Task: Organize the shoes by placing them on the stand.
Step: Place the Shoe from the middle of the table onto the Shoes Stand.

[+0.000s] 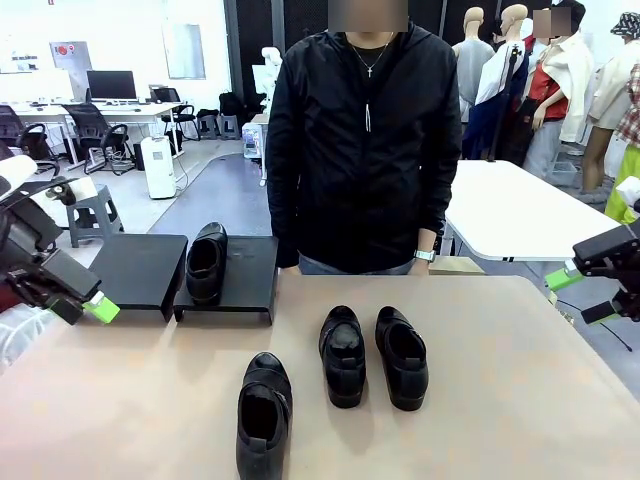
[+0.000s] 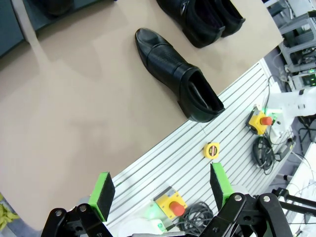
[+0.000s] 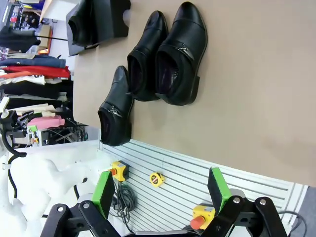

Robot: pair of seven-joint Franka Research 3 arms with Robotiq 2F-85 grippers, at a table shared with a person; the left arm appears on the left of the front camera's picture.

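Hanging wide open and empty, left gripper (image 1: 85, 308) and right gripper (image 1: 582, 296) flank the table (image 1: 500, 400). One shoe (image 1: 207, 262) sits on the stand (image 1: 250, 270), its left platform (image 1: 140, 265) bare. Paired shoes (image 1: 343, 355) lie close side by side mid-table, and the lone shoe (image 1: 264, 415) is nearest the robot. Likely risks: glossy leather slipping from a grip, or lifting one of the pair and dragging its neighbour. Left wrist view puts the lone shoe's heel at the table edge, so a clumsy nudge could tip it off. Front view adds the person (image 1: 360, 150) at the far side.
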